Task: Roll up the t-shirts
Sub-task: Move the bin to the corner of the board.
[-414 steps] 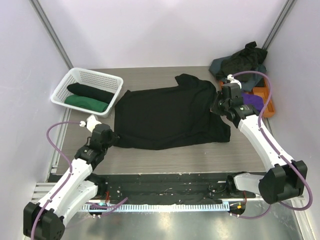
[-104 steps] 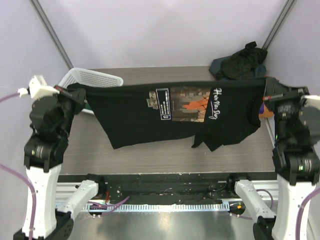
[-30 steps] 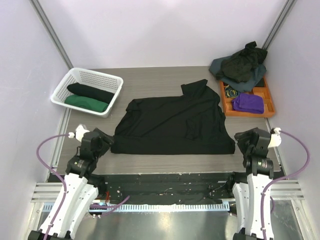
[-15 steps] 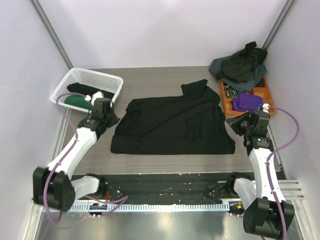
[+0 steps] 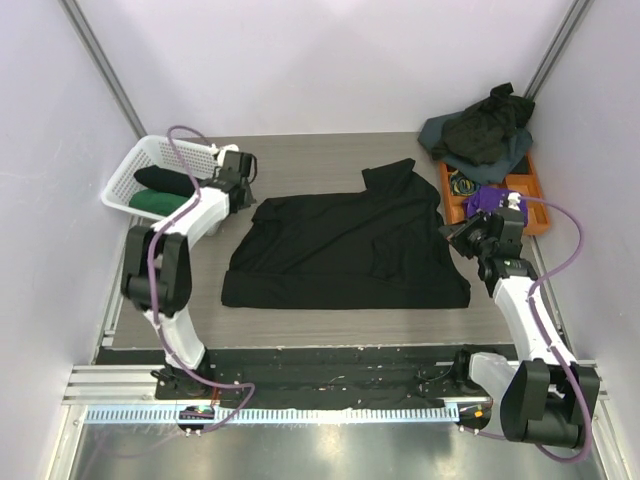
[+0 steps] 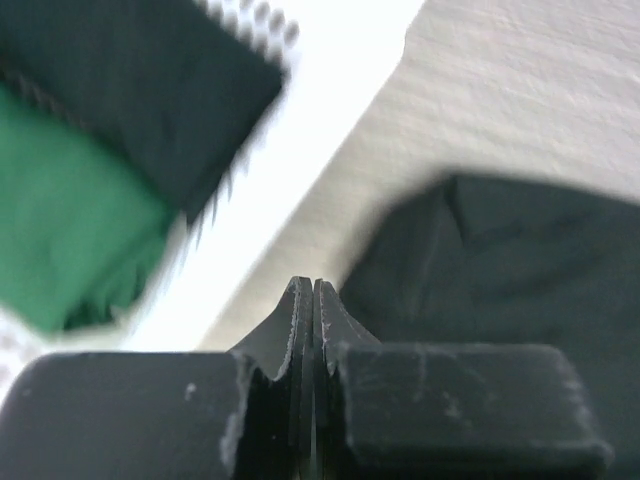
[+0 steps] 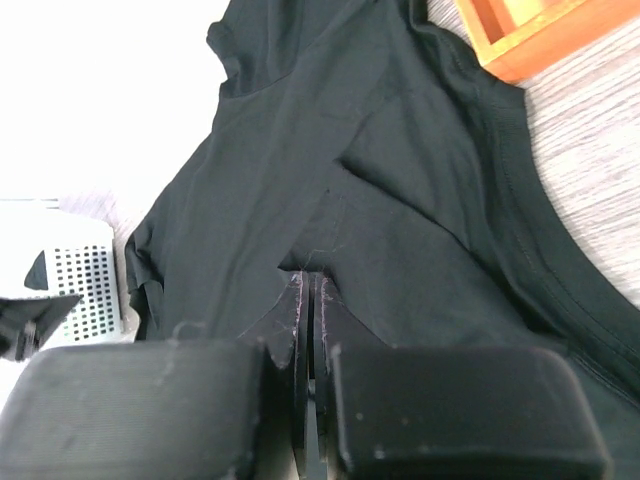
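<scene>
Your left arm (image 5: 205, 207) and right arm (image 5: 522, 305) wear white shells over black joint housings. A purple cable (image 5: 578, 240) loops out from just behind each hand. Your left hand (image 6: 305, 285) and right hand (image 7: 308, 275) end in matte black fingers (image 7: 290, 310) that taper to thin tips. Pale scuffs and dust fleck the blocky black bodies behind them.

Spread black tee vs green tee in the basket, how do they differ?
Shape: the black tee lies opened out, mostly flat; the green tee is a compact roll.
Place: the black tee sits on the table; the green tee sits inside the white basket.
Footprint: the black tee covers far more surface than the green tee.
Shared: both are soft cloth, lying at rest.
</scene>
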`<act>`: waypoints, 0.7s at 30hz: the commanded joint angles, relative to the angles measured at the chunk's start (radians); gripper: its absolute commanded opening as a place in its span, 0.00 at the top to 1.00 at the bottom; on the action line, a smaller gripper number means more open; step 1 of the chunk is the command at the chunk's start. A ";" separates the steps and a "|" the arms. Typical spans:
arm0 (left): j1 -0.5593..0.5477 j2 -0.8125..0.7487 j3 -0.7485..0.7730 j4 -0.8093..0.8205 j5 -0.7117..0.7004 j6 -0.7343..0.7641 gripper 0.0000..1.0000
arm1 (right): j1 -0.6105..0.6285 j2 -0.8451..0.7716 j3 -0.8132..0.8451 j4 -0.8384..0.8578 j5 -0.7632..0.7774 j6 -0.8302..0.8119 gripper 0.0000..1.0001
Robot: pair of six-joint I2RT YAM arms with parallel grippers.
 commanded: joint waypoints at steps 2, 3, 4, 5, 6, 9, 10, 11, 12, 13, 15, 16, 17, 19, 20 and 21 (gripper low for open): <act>0.032 0.189 0.277 -0.045 -0.156 0.117 1.00 | 0.025 0.030 0.048 0.100 0.023 -0.014 0.99; 0.042 0.267 0.328 -0.060 -0.175 0.132 1.00 | 0.031 0.037 0.057 0.099 0.028 -0.019 0.99; 0.065 0.301 0.376 -0.077 -0.186 0.143 1.00 | 0.034 0.049 0.060 0.094 0.032 -0.023 0.99; 0.076 0.333 0.477 -0.080 -0.186 0.157 1.00 | 0.036 0.053 0.064 0.093 0.034 -0.030 0.99; 0.085 0.402 0.522 -0.082 -0.190 0.186 1.00 | 0.039 0.058 0.069 0.091 0.035 -0.036 0.99; 0.113 0.494 0.721 -0.121 -0.233 0.224 1.00 | 0.045 0.061 0.068 0.088 0.038 -0.039 0.99; 0.115 0.537 0.764 -0.168 -0.220 0.230 1.00 | 0.047 0.063 0.066 0.086 0.041 -0.040 0.99; 0.109 0.545 0.790 -0.184 -0.165 0.233 1.00 | 0.048 0.063 0.065 0.086 0.045 -0.043 0.99; 0.101 0.542 0.789 -0.190 -0.137 0.230 1.00 | 0.051 0.061 0.063 0.088 0.048 -0.046 0.99; 0.092 0.504 0.765 -0.178 -0.115 0.221 1.00 | 0.053 0.061 0.061 0.086 0.051 -0.048 0.99; 0.058 0.446 0.655 -0.151 -0.042 0.218 0.96 | 0.053 0.066 0.061 0.088 0.049 -0.050 0.99; 0.046 0.386 0.610 -0.126 -0.028 0.214 0.93 | 0.053 0.067 0.061 0.089 0.048 -0.050 0.99; 0.032 0.349 0.569 -0.111 -0.019 0.204 0.90 | 0.054 0.067 0.061 0.086 0.045 -0.053 0.99; 0.003 0.289 0.458 -0.080 0.000 0.184 0.77 | 0.054 0.064 0.064 0.080 0.040 -0.056 0.99; -0.003 0.233 0.429 -0.077 0.012 0.157 0.70 | 0.056 0.061 0.063 0.077 0.040 -0.057 0.99; -0.008 0.211 0.397 -0.075 0.040 0.140 0.67 | 0.056 0.055 0.061 0.077 0.037 -0.056 0.99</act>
